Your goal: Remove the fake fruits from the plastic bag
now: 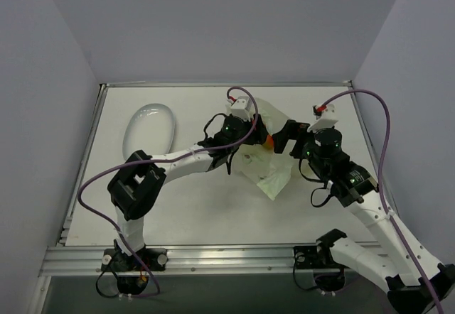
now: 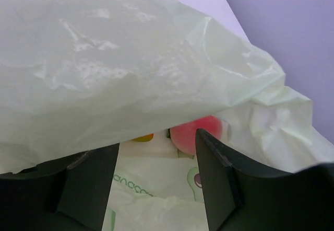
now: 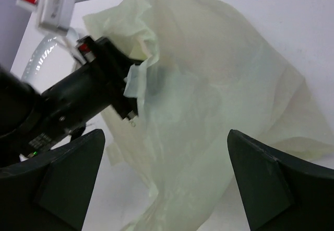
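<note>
The pale green plastic bag point(image 1: 268, 169) lies crumpled at the table's middle. In the left wrist view its film point(image 2: 130, 64) drapes over the top, and a red fruit point(image 2: 194, 133) and a small orange-yellow piece point(image 2: 143, 137) show under it inside the bag's mouth. An orange-red fruit point(image 1: 269, 142) peeks out between the two grippers in the top view. My left gripper point(image 2: 156, 189) is open at the bag's mouth, its right finger just in front of the red fruit. My right gripper point(image 3: 167, 189) is wide open and empty, hovering over the bag point(image 3: 209, 95) beside the left gripper point(image 3: 99, 92).
A white oval dish point(image 1: 149, 128) stands at the back left of the table. The enclosure walls rise on the left, right and back. The right arm's purple cable point(image 1: 384, 136) loops along the right side.
</note>
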Controlling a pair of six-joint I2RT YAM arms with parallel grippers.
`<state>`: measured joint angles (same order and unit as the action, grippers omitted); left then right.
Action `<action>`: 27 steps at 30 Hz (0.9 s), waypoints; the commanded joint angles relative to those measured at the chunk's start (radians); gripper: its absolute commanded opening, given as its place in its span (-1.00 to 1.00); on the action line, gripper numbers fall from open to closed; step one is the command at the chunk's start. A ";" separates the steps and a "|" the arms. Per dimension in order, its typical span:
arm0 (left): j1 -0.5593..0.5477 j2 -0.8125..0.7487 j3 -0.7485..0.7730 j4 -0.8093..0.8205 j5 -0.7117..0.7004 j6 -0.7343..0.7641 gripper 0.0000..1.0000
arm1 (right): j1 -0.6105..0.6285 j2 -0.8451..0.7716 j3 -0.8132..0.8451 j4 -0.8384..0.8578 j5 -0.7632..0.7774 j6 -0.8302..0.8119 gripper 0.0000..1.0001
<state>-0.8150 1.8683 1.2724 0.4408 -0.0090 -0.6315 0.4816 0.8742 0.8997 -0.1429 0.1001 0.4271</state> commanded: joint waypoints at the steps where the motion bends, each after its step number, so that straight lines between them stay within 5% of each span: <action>1: -0.010 0.022 0.079 -0.048 -0.005 0.016 0.15 | 0.092 0.014 0.045 -0.171 0.087 0.051 1.00; 7: -0.010 0.057 0.140 -0.122 -0.083 0.082 0.15 | 0.221 0.039 -0.090 -0.201 0.265 0.192 0.97; 9: -0.009 0.077 0.165 -0.155 -0.120 0.116 0.18 | 0.219 0.025 -0.131 -0.199 0.351 0.217 0.69; 10: -0.009 0.087 0.176 -0.163 -0.126 0.130 0.23 | 0.218 0.002 -0.137 -0.199 0.371 0.225 0.28; 13: -0.007 0.140 0.226 -0.194 -0.157 0.174 0.38 | 0.206 -0.035 -0.148 -0.199 0.444 0.248 -0.46; 16: -0.003 0.202 0.290 -0.215 -0.173 0.197 0.49 | 0.178 -0.017 -0.156 -0.201 0.431 0.242 -0.76; 25: 0.013 0.363 0.427 -0.162 -0.246 0.256 0.81 | 0.118 -0.063 -0.208 -0.156 0.331 0.185 -1.00; 27: 0.016 0.426 0.481 -0.174 -0.243 0.260 0.68 | 0.123 -0.061 -0.206 -0.153 0.296 0.177 -1.00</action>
<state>-0.8154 2.2585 1.6642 0.2386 -0.2104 -0.4118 0.5980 0.8318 0.6960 -0.3237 0.4343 0.6289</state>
